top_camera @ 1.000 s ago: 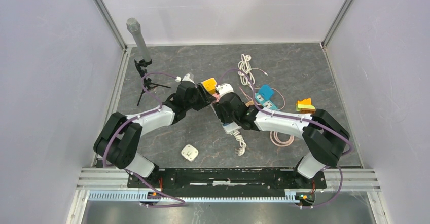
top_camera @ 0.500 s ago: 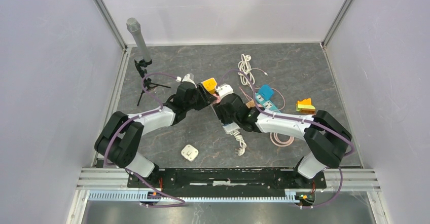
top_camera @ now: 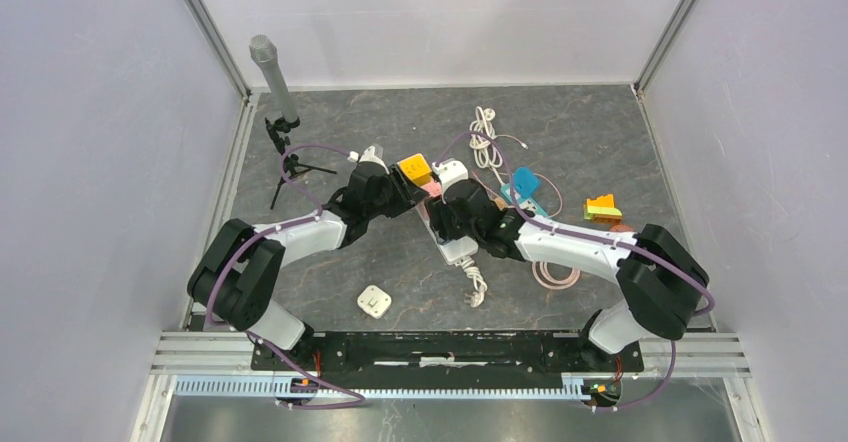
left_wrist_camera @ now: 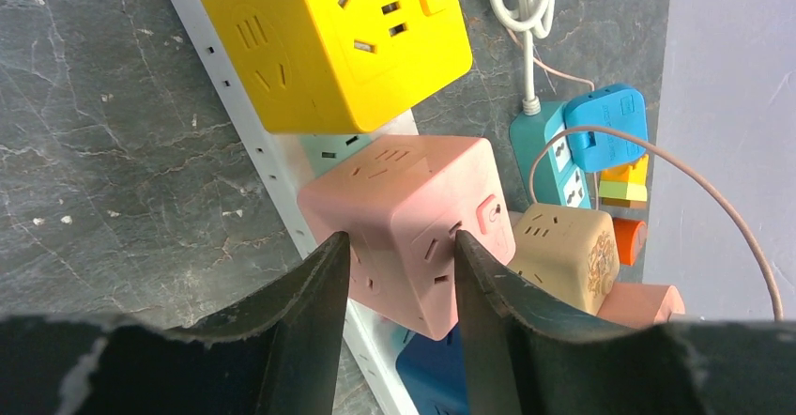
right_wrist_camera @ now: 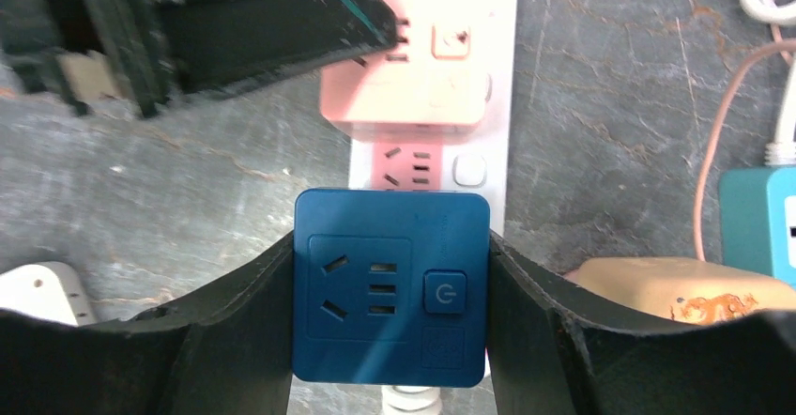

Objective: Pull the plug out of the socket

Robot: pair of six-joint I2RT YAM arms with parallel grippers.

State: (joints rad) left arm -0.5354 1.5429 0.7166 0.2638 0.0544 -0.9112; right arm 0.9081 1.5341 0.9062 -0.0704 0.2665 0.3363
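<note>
K: Right arm's elbow has swung outward; right fingers [right_wrist_camera: 244,340] clamp the blue cube plug [right_wrist_camera: 390,284] by both side faces, and it's lifted off the white strip [right_wrist_camera: 502,77]
M: Left?
K: left fingers [left_wrist_camera: 300,312] part-open astride the pink cube [left_wrist_camera: 413,218], contact unclear
M: Handling?
K: Rigid glossy plastic, rounded corners, light, probably slippery. Prongs likely tight. Pull straight off, or the strip may lift off the surface [right_wrist_camera: 610,105]

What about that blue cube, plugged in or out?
Out, apparently: the blue cube is lifted clear of the white strip.
</note>
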